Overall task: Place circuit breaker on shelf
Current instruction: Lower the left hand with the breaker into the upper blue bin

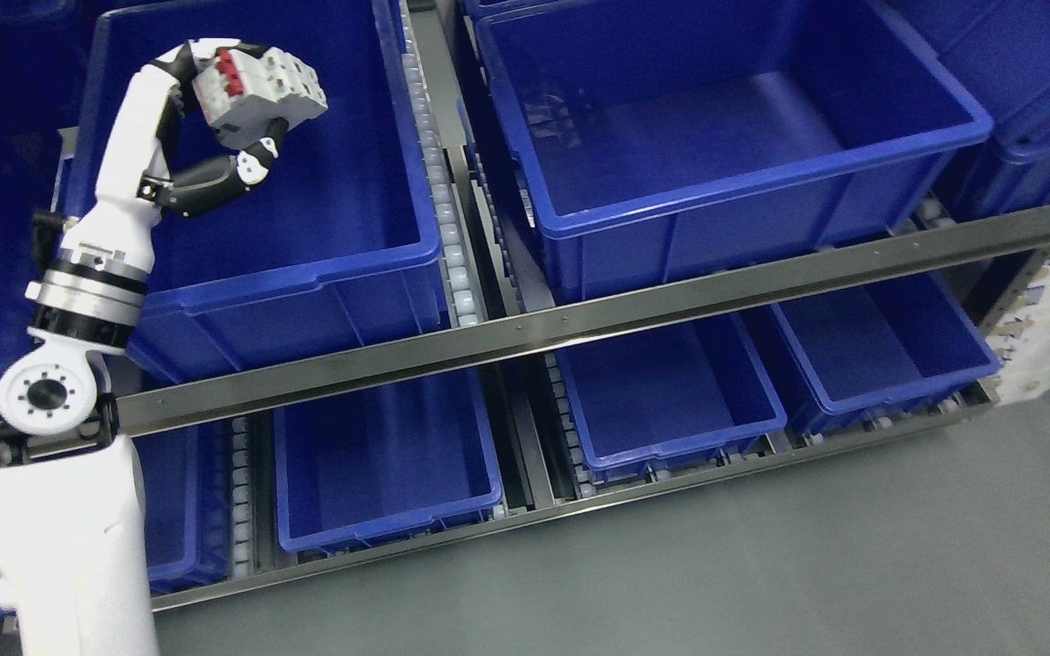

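A grey-white circuit breaker (pixel 261 89) with red switches is held in my left hand (pixel 229 109), whose fingers curl over its top and whose thumb presses from below. The arm rises from the lower left. The breaker hangs in the air above the open inside of a large blue bin (pixel 306 264) on the upper shelf level, over the bin's middle. The right arm is out of sight.
A second large blue bin (pixel 762 173) sits to the right on the same level, past a roller track (pixel 438 182). A metal shelf rail (pixel 580 314) crosses the front. Smaller blue bins (pixel 671 437) stand on the lower level above grey floor.
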Tool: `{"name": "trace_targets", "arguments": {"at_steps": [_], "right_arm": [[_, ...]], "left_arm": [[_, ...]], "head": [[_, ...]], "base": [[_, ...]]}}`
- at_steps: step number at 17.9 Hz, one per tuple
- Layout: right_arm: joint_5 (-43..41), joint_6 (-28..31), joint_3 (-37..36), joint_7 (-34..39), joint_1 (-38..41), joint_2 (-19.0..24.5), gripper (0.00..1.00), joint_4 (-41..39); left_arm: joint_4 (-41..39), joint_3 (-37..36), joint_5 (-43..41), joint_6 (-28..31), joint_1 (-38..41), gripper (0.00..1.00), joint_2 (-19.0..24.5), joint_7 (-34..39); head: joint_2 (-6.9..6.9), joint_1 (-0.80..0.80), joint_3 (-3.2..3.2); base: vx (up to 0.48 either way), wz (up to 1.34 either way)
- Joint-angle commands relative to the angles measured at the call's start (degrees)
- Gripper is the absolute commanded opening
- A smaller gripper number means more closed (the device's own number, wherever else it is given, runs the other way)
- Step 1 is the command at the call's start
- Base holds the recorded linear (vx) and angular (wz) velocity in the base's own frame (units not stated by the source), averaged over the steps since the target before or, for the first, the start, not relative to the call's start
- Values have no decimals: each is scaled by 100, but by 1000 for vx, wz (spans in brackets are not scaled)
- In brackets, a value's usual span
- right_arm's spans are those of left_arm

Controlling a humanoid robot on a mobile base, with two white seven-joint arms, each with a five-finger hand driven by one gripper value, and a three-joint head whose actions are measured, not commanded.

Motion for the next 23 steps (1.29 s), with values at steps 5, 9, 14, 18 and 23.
{"name": "trace_targets", "arguments": {"at_steps": [5, 9, 14, 18, 23], "right_arm": [[2, 188, 114, 8, 1, -100, 100, 0], [2, 188, 114, 17, 1, -100, 100, 0], [2, 188, 114, 17, 1, -100, 100, 0], [1, 188, 114, 8, 1, -100, 100, 0], [2, 188, 114, 17, 1, -100, 100, 0]], "left_arm": [[4119, -1777, -1796, -64, -2076, 14, 773, -228], [5163, -2172, -1998, -47, -2673, 14, 422, -184], [6466, -2620, -2131, 111, -3500, 14, 149, -167], [6502, -2797, -2131, 199, -3457, 16, 139, 26], [6468, -2745, -2122, 190, -3439, 42, 192, 97]], "head": [[0, 0, 0], [0, 0, 0], [0, 0, 0], [0, 0, 0], [-1, 0, 0]], "base": [[119, 290], [108, 59], [90, 4], [39, 2], [5, -4]]}}
